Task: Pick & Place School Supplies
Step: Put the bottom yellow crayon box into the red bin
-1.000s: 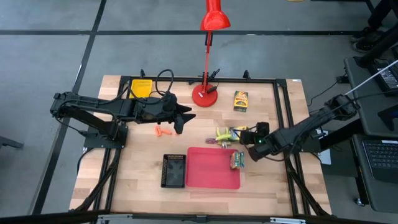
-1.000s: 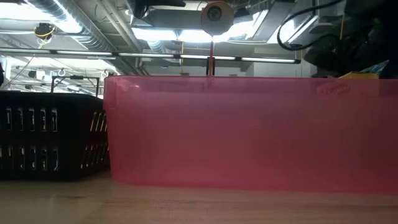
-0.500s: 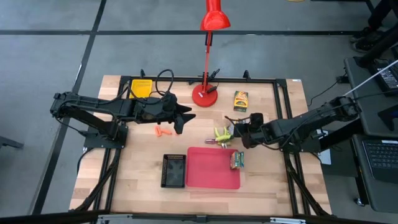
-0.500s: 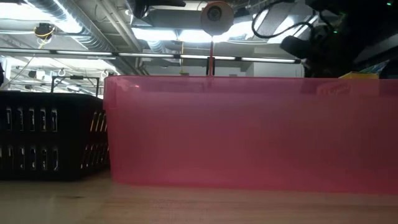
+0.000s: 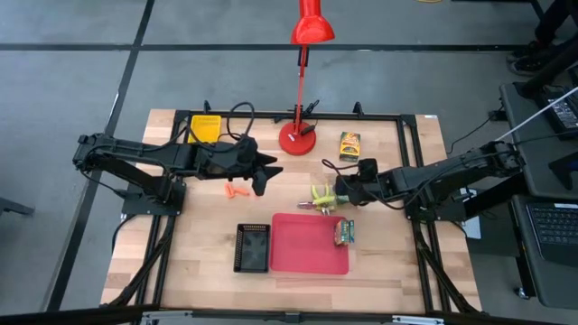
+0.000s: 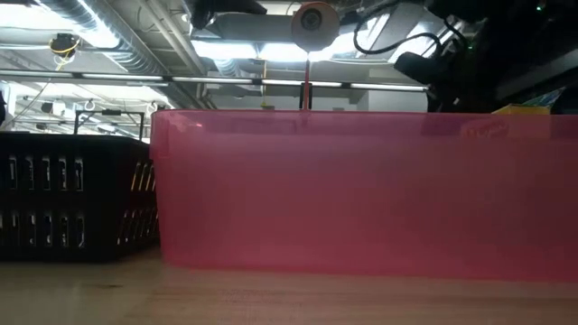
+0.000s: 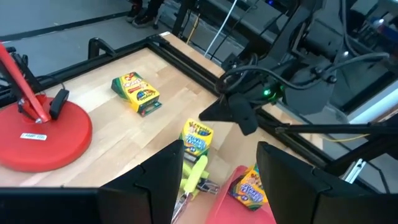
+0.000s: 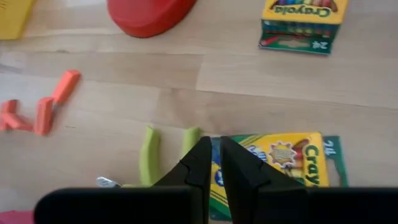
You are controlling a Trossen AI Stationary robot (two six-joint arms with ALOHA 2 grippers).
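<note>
Red lamp base (image 5: 297,138) stands on the table (image 5: 199,244) behind our work. We see our right gripper (image 8: 213,163), fingers pressed together, over a crayon box (image 8: 273,163) just beside the scissors-like tool (image 5: 320,196). Another box (image 5: 349,145) lies near the lamp, a third (image 5: 345,232) in the red tray (image 5: 302,253). Our left gripper (image 7: 219,163), spread, hovers near orange sticks (image 5: 236,190).

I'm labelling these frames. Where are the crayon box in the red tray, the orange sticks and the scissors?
Crayon box in the red tray (image 5: 345,232), high view, middle of its printed face.
Orange sticks (image 5: 236,190), high view, middle of the cluster.
Scissors (image 8: 149,154), right wrist view, on one green handle.
</note>
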